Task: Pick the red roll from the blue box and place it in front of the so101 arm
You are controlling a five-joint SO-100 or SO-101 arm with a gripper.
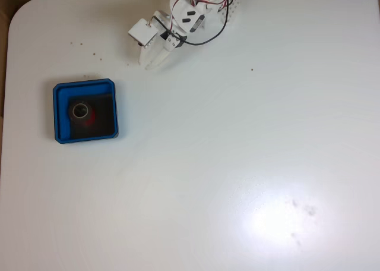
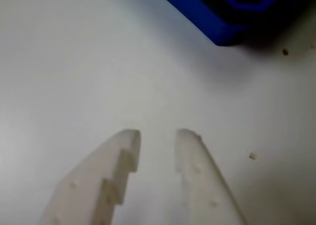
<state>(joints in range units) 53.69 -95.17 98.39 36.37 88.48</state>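
The blue box (image 1: 57, 113) lies on the white table at the left in the fixed view. Inside it, on the black floor, the red roll (image 1: 89, 120) shows its pale hollow core toward the camera. The white so101 arm (image 1: 193, 12) reaches in from the top edge. Its gripper (image 1: 149, 62) points down-left, above and to the right of the box and well apart from it. In the wrist view the gripper (image 2: 158, 133) is open, with bare table between the two white fingers (image 2: 123, 156). A corner of the blue box (image 2: 217, 22) sits at the top right.
Small dark specks (image 1: 98, 58) dot the table near the gripper and the box. The table's rounded left edge (image 1: 7, 57) borders a brown floor. A bright glare patch (image 1: 279, 220) lies at the lower right. Wide white tabletop stretches below the arm.
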